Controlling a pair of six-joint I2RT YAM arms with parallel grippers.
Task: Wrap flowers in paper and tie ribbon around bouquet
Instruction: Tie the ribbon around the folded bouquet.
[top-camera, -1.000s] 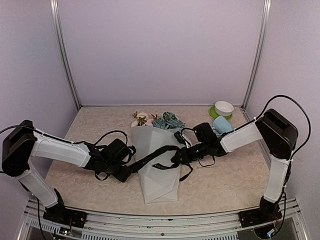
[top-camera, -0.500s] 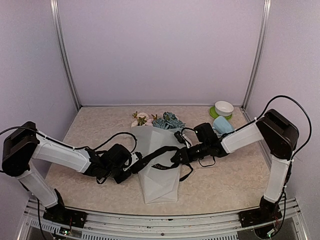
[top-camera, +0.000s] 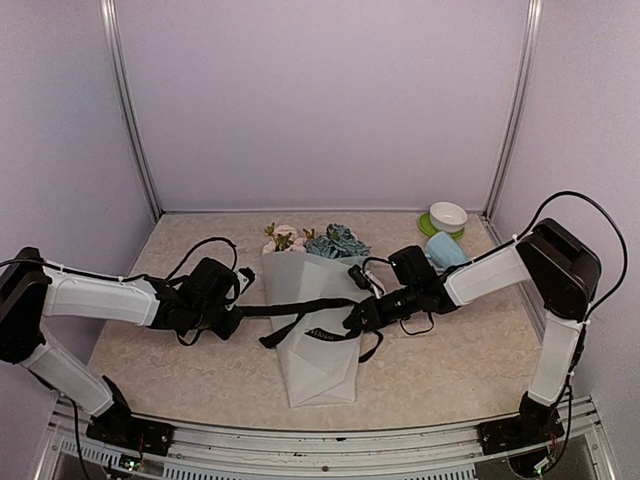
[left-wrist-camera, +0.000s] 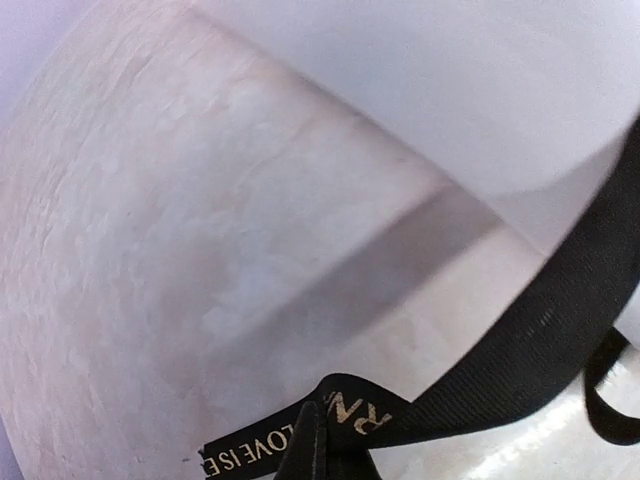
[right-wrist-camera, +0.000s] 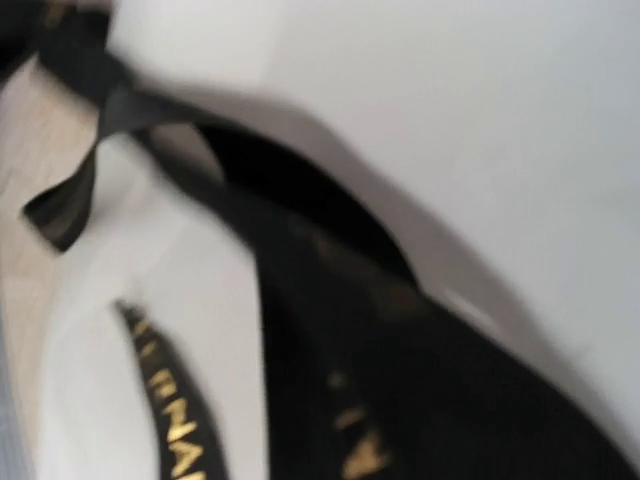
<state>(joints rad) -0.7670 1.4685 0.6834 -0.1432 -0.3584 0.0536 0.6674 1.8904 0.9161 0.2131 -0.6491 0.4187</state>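
bouquet: lies at frame centre, flowers toward the top, paper tip toward the bottom | ribbon: stretched across the paper, loose tails below | left gripper: left of bouquet, clamped on ribbon end | right gripper: right of bouquet, closed, apparently on ribbon; wrist view blurred

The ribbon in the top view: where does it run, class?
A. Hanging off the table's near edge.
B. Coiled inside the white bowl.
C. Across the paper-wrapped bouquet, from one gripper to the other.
C: the ribbon spans the bouquet, with one end pinched by the left gripper and the other by the right gripper.
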